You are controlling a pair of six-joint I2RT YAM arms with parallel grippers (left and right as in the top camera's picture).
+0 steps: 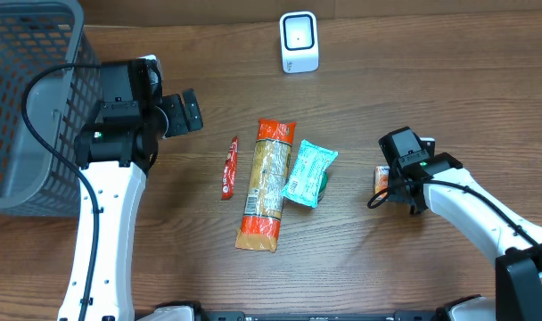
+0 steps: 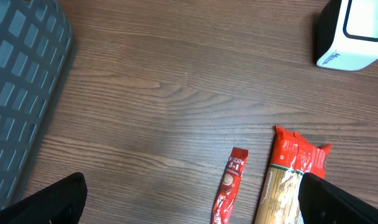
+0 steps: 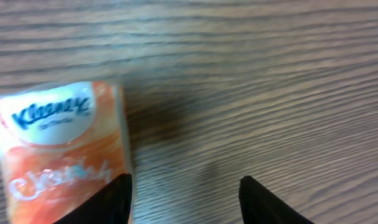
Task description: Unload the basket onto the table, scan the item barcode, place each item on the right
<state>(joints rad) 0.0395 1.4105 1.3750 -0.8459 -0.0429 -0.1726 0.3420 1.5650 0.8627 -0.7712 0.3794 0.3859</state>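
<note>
The orange-and-white Kleenex tissue pack (image 3: 58, 149) lies at 3 o'clock on the wooden table (image 1: 431, 80), beside the right gripper (image 3: 183, 199), its jaws parted and empty. Centre them on the pack before closing, then present it to the white box scanner (image 1: 299, 42) at 12 o'clock. The left gripper (image 2: 192, 202) gapes empty.

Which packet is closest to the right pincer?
The small orange-and-white Kleenex tissue pack, lying right beside the right pincer. The red sachet, long orange pasta bag and teal packet lie together farther away, mid-table.
</note>
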